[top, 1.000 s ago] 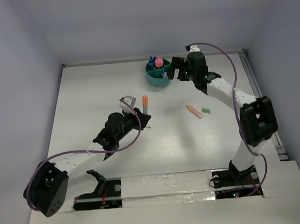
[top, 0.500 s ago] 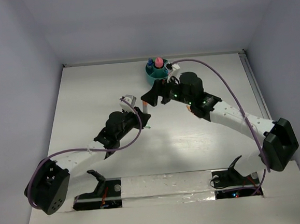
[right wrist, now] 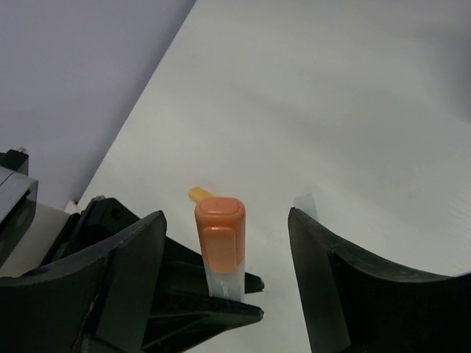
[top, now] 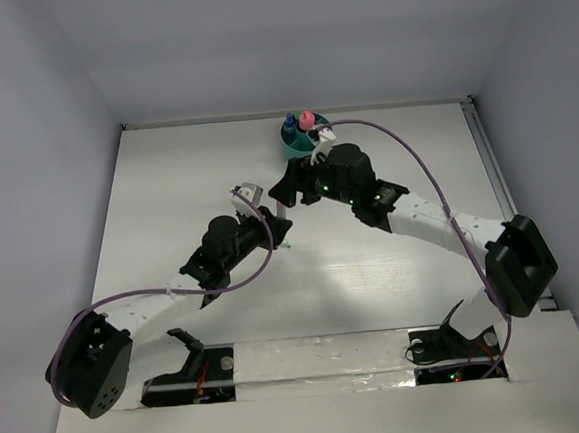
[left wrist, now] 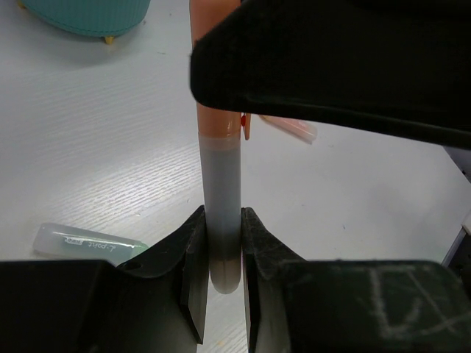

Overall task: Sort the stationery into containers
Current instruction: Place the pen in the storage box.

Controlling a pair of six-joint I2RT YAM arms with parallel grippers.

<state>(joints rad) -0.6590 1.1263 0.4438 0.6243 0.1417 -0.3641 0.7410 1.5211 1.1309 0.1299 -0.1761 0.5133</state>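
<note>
1. The left gripper is clamped on the grey lower barrel of a highlighter, holding it upright with its orange cap on top, near the middle of the table.
2. The right gripper stands spread wide, one finger on each side of the orange cap, not touching it.
3. The teal cup sits at the table's 12 o'clock edge, about 1 o'clock from the highlighter.
4. A pink-capped bottle and a blue marker stand in the cup.
5. A pale marker lies flat at the left gripper's 5 o'clock.

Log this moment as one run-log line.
step: handover | left pincer: shut on highlighter, upright | right pincer: open around orange cap, not touching | cup: items inside
</note>
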